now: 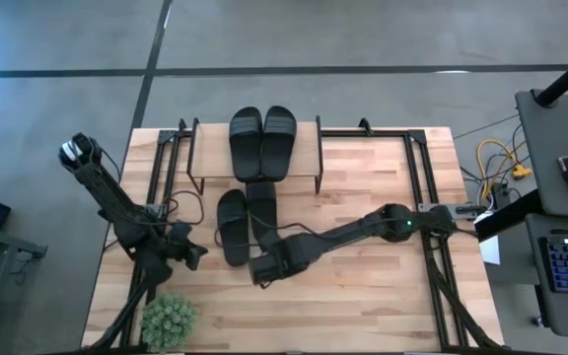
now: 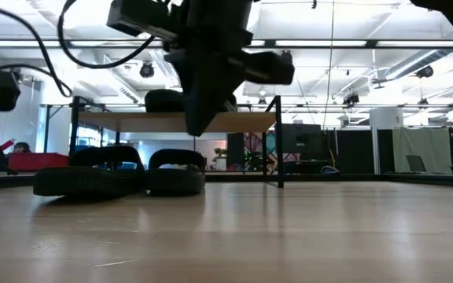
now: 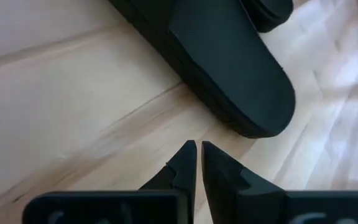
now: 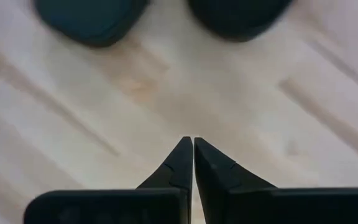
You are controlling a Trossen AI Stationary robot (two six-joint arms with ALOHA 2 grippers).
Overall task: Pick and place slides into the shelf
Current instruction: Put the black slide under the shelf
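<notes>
Two black slides [image 1: 261, 130] lie side by side on the shelf [image 1: 309, 148], a low rack with a light wood top and thin black legs. Two more slides [image 1: 232, 225] [image 1: 262, 212] rest sole-down on the table in front of it, also seen in the low view [image 2: 85, 179] [image 2: 175, 174]. My right gripper [image 1: 261, 271] hangs shut over bare wood just near of their ends [image 4: 89, 18] [image 4: 238, 15]. My left gripper [image 1: 198, 258] is shut, low beside the left slide [image 3: 229, 68], a little short of its rounded end.
A small green potted plant [image 1: 169, 318] stands near the table's near-left corner, close to the left arm's base. Black rails [image 1: 424, 168] run along the table's left and right sides. Bare wood [image 1: 363, 306] lies to the near right.
</notes>
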